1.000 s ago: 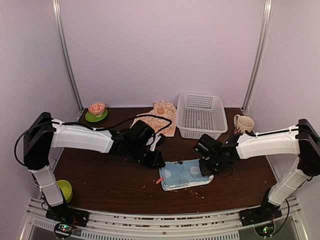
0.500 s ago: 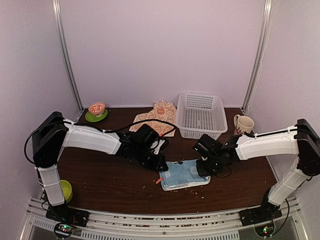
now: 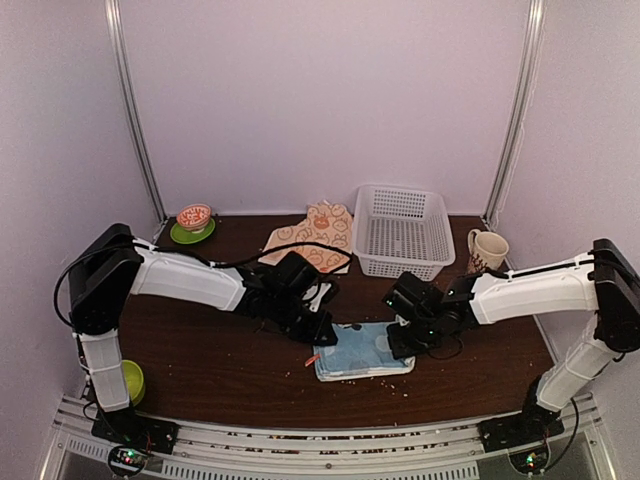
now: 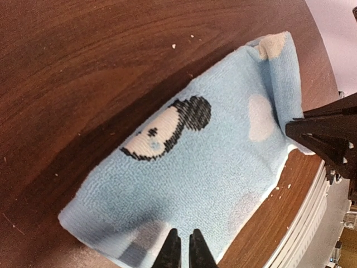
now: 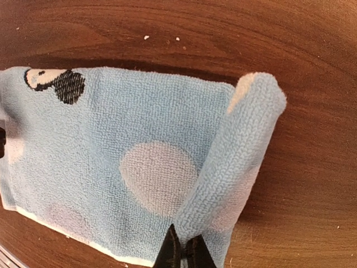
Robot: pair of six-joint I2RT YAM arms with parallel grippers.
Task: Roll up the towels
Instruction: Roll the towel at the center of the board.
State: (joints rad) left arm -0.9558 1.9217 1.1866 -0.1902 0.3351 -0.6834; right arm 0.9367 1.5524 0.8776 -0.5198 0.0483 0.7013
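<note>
Orientation: blue towel [image 3: 362,350] laid flat, long axis from left gripper [image 3: 325,337] to right gripper [image 3: 398,347].
Its rolled end is met by the right gripper's closed jaws; near the opposite edge, the left gripper is just over the towel. The cream towel [image 3: 315,235] is spread beyond the left gripper, beside the basket [image 3: 402,192].

The light blue terry-cloth towel [image 3: 365,350] [image 4: 195,167] [image 5: 139,156] carries pale whitish circles and one black-and-white cartoon patch. At 12 o'clock from it, the cream cloth towel [image 3: 320,235] shows orange rabbit prints. The rectangular plastic lattice basket [image 3: 403,230] at 1 o'clock is white. At 10 o'clock, a round green saucer [image 3: 178,237] holds an orange-and-white patterned bowl [image 3: 194,215]. The wooden table [image 3: 220,360] is dark brown.
</note>
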